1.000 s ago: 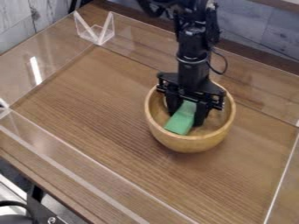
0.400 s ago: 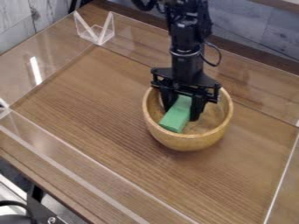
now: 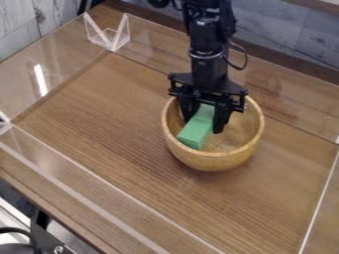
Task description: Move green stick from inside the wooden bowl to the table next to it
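Clear acrylic walls (image 3: 294, 67) edge the wood-grain surface.

Bowl (image 3: 239, 157): smooth pale wood, slight sheen. Surface (image 3: 99, 129): brown wood-grain finish (satin in appearance). Green stick (image 3: 196, 129): smooth, matt.

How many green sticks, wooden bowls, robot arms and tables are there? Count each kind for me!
Green stick: 1
Wooden bowl: 1
Robot arm: 1
Table: 1
Total: 4
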### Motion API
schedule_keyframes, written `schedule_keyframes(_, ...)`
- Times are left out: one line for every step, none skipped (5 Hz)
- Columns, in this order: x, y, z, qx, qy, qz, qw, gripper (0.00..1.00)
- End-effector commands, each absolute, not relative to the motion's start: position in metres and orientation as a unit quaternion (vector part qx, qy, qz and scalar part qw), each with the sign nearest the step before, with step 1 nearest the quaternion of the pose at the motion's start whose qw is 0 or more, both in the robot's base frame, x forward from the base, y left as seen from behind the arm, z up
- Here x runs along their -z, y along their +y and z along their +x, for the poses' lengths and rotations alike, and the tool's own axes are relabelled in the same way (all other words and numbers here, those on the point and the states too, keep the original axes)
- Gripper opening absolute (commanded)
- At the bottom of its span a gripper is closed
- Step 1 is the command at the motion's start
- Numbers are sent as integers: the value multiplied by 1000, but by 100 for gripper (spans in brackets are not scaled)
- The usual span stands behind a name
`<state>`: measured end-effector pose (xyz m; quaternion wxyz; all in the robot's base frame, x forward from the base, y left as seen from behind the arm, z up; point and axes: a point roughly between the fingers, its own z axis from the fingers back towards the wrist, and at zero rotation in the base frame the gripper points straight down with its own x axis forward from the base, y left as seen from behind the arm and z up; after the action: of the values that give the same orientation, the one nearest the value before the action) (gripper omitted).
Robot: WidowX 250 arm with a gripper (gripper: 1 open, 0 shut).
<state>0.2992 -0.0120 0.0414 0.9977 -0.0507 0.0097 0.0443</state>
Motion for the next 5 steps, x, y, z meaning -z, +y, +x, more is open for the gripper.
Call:
schedule_keyframes(-71, -7, 313, -48, -38, -56, 997, 0)
schedule_keyframes(-74, -6, 313, -50, -39, -61, 996, 0)
schedule_keyframes(-77, -5, 313, -52, -40, -65, 996, 0)
schedule_keyframes(-77, -6, 314, -53, -41, -68, 995, 0)
schedule_keyframes(-77, -8, 315, -53, -42, -71, 995, 0)
